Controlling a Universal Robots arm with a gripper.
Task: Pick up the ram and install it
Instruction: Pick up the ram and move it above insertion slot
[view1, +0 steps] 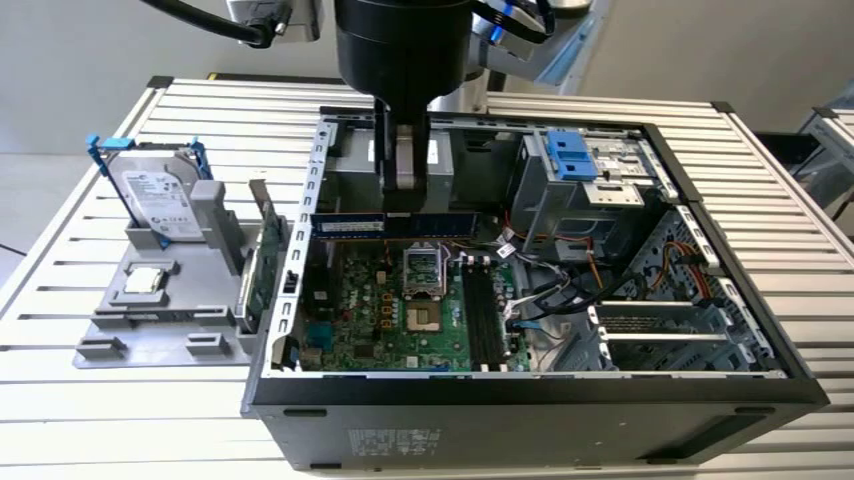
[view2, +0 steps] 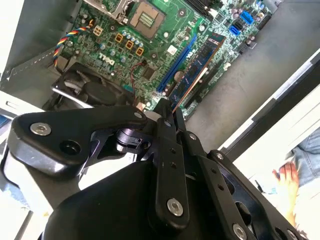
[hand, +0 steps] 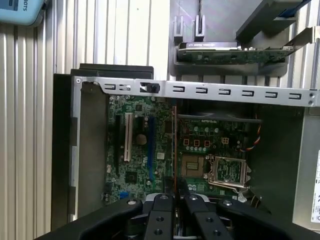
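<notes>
Gripper (view1: 400, 208) clamped on ram (view1: 347, 226) above case (view1: 534, 392); slots (view1: 478, 310) at 5 o'clock, so ram likely needs turning parallel, kept level.

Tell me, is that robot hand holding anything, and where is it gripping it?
Yes. The hand is shut on the ram stick, pinching its upper long edge near the middle, above the motherboard inside the open computer case.
</notes>
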